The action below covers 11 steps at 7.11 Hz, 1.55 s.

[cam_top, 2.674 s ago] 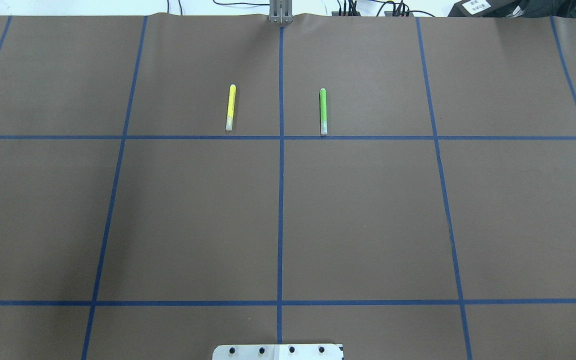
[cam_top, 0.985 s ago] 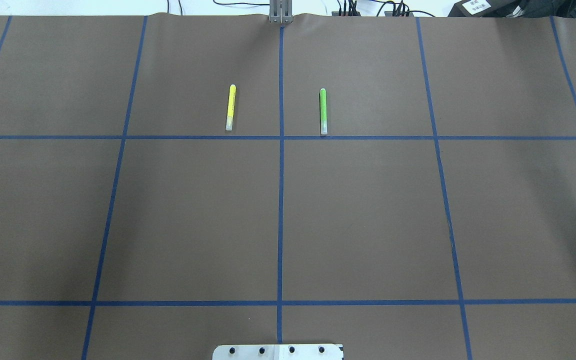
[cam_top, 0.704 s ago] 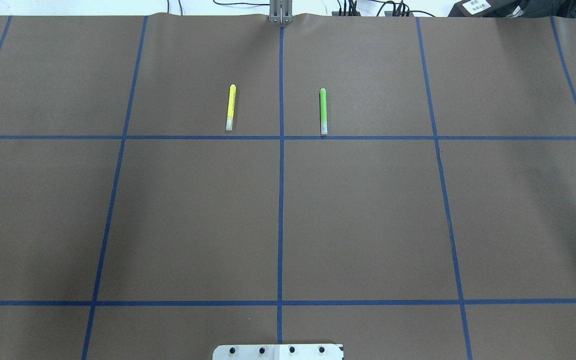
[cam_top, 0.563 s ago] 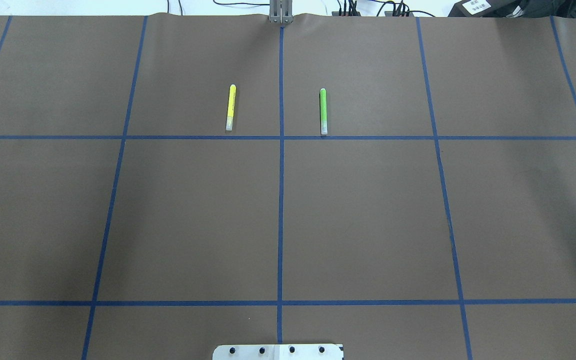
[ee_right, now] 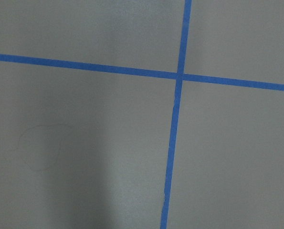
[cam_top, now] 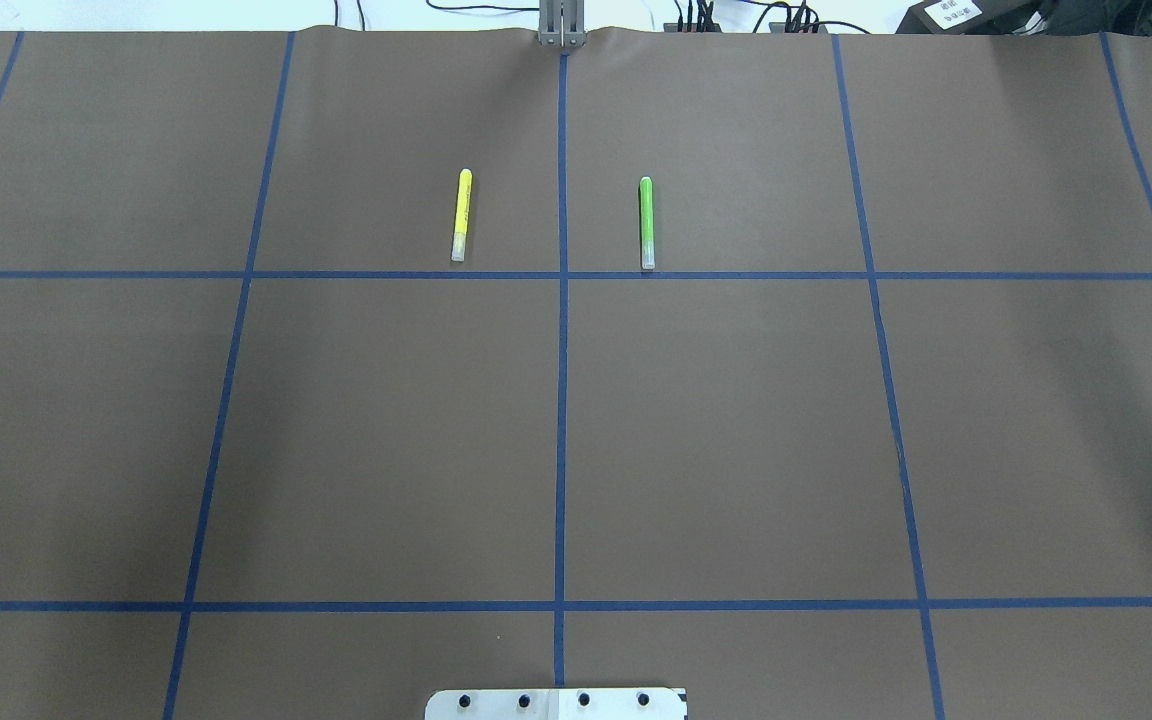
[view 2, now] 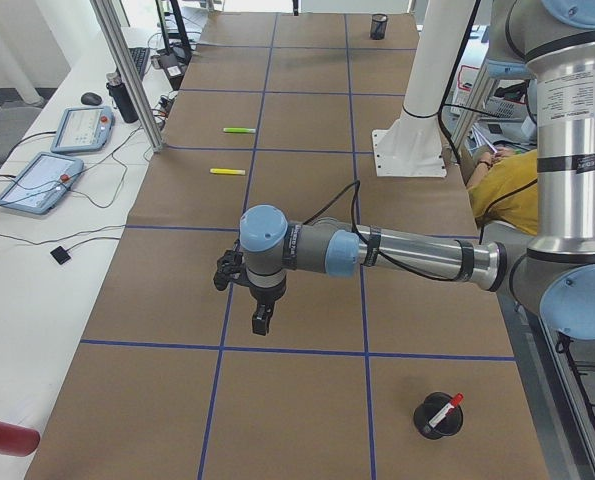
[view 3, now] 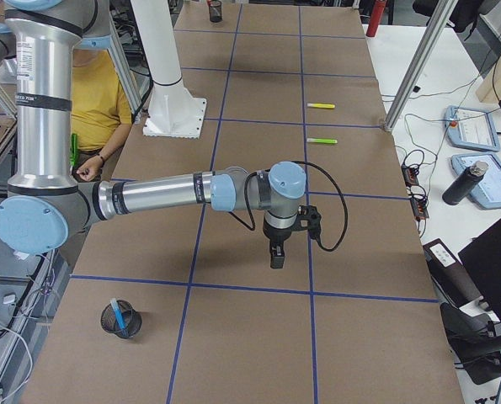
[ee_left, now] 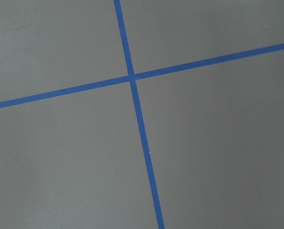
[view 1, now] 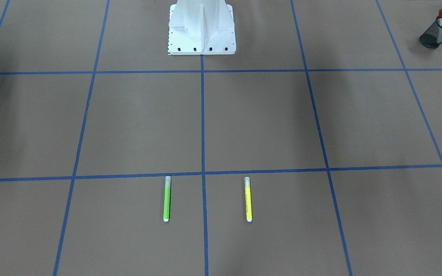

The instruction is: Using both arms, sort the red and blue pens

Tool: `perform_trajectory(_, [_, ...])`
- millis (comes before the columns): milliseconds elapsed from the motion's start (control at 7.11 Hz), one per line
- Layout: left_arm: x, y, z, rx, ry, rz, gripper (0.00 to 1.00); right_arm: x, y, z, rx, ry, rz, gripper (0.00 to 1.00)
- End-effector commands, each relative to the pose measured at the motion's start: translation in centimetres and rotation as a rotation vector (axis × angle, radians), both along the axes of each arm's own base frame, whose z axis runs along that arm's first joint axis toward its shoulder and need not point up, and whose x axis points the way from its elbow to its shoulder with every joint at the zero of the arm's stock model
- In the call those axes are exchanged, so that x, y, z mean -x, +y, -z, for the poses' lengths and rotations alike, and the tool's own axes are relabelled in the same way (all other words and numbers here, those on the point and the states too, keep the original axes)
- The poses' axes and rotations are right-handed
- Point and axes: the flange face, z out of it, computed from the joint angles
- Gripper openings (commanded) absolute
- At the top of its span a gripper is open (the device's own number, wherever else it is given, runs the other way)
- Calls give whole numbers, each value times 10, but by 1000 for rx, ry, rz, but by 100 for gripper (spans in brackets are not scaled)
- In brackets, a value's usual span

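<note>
The red pen [view 1: 440, 22] stands in a black mesh cup [view 1: 432, 36] at the table's end on my left, and it shows again as the red pen [view 2: 442, 411] in the left side view. The blue pen [view 3: 122, 321] stands in another mesh cup [view 3: 114, 318] at the end on my right. My left gripper [view 2: 262, 320] hangs fingers-down above bare table, away from both cups. My right gripper [view 3: 276, 256] hangs the same way. Both show only in the side views, so I cannot tell whether either is open or shut. Both wrist views show only brown table and blue tape.
A yellow marker [cam_top: 461, 214] and a green marker [cam_top: 647, 222] lie parallel at the far middle of the table. The white pedestal [view 1: 202, 28] is bolted at the near middle. A person in a yellow shirt [view 3: 94, 97] sits behind the robot.
</note>
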Motion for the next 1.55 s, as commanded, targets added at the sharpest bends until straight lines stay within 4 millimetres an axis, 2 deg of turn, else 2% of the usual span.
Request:
perform_trajectory(0, [-1, -1, 1, -3, 0, -2, 100, -4, 23, -3, -64, -3, 87, 100])
perform_trajectory(141, [-1, -1, 1, -3, 0, -2, 100, -11, 31, -11, -121, -5, 160, 100])
perform_trajectory(422, [-1, -1, 1, -2, 0, -2, 100, -12, 32, -13, -116, -6, 159, 100])
perform_trajectory(1407, [-1, -1, 3, -8, 1, -3, 100, -13, 31, -9, -125, -6, 157, 100])
